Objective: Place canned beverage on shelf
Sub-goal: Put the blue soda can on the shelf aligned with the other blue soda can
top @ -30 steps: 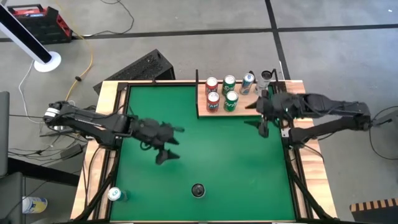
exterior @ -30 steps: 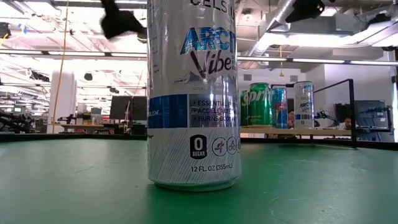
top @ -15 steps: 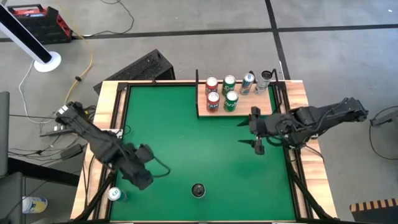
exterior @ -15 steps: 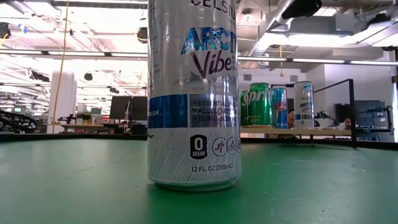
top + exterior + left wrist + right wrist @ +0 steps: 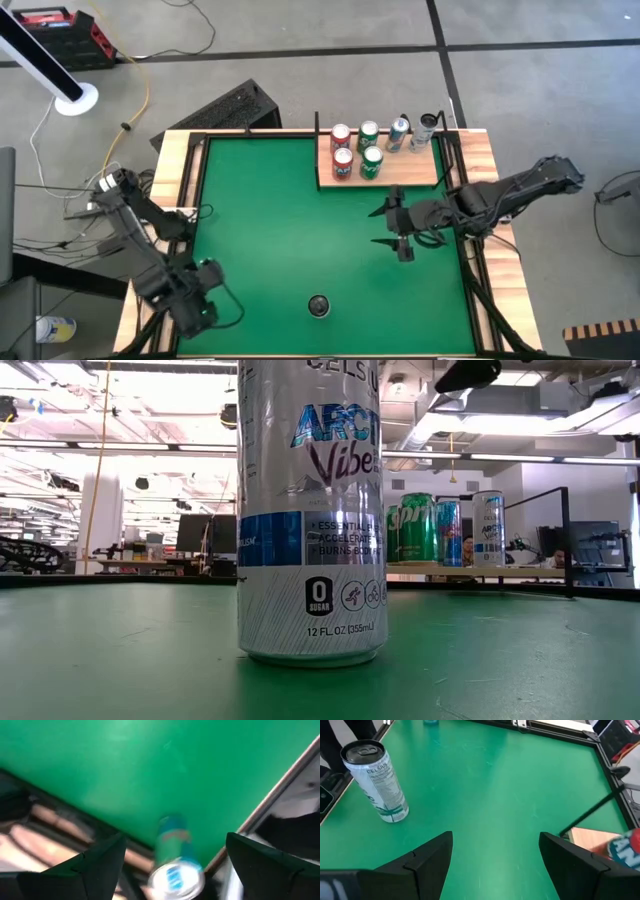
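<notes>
Green worktop framed by pale wooden border strips, standing on a grey concrete floor crossed by dark seam lines. Off the far-left corner, a black keyboard-like unit lying askew on the floor, with a red-and-black box, a white round-based stand and loose yellow and white cables farther left. Beyond the worktop in the low view, an open hall with white ceiling ducting and distant desks with monitors.

Light-wood shelf with black edging at the table's far right corner, carrying six upright cans. A silver-and-blue can stands upright on the green mat near the front edge, centre.
</notes>
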Controlling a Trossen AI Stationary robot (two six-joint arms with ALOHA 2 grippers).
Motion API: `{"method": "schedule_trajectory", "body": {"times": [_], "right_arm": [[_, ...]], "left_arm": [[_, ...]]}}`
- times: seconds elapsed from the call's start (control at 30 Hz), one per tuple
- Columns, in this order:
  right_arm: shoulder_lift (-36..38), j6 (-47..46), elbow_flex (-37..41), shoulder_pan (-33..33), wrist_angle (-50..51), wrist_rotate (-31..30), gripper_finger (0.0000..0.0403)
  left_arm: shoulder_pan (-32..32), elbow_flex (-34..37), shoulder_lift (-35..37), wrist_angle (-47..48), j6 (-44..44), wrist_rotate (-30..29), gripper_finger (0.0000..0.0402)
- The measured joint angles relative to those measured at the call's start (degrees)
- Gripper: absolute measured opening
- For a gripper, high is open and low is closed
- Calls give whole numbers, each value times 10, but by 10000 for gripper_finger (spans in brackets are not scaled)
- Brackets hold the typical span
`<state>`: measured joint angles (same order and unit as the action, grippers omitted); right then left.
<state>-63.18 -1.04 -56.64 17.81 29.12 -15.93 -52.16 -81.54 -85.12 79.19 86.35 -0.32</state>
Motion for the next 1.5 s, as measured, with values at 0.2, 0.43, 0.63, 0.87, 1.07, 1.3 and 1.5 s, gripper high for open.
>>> {"method": "schedule_trajectory", "body": {"times": [0.2, 0.43, 0.63, 0.87, 1.07, 1.3, 1.5], "right_arm": [[-25, 0, 0, 2, -29, -1, 322], [-29, -24, 0, 2, -31, -3, 322], [-28, -31, 0, 2, -31, -5, 322], [-28, -31, 0, 2, -30, -6, 322], [-28, -31, 0, 6, -30, -7, 322], [-28, -30, 0, 21, -29, -7, 322], [-28, -30, 0, 21, -26, -7, 322]], "left_arm": [[-56, 0, -12, 23, -15, 6, 329], [-77, 1, -31, 20, -81, 44, 329], [-78, 1, -51, -5, -107, 44, 329], [-81, 1, -53, -19, -103, 46, 329], [-83, 21, -53, -30, -90, 73, 329], [-82, 55, -53, -69, -94, 78, 329], [-81, 58, -53, -65, -93, 96, 329]]}}
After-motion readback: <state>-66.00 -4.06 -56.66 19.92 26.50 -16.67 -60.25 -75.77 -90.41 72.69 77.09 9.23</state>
